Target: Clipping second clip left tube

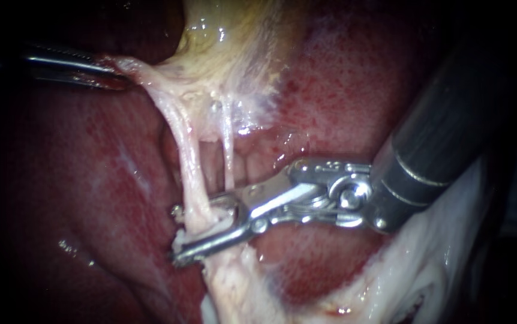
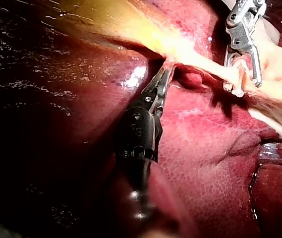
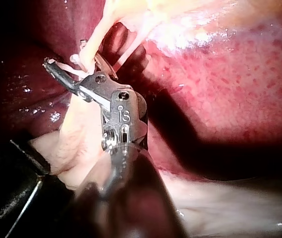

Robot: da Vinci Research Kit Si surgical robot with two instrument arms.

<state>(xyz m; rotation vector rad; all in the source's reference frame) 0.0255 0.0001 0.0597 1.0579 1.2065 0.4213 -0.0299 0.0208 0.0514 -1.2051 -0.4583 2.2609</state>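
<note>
Two pale tubes (image 1: pixel 194 174) across glossy liver (image 1: pixel 342 96)

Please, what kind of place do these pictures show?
Most likely a surgical work field, seen very close: wet red liver, two pale tubes stretched below the gallbladder, and the left instrument and right instrument, both slender metal.

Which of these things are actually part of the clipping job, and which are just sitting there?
In the job:
right instrument, jaws open astride the left tube
left instrument, shut on the gallbladder, holding it taut

Just there:
right tube
liver
</note>
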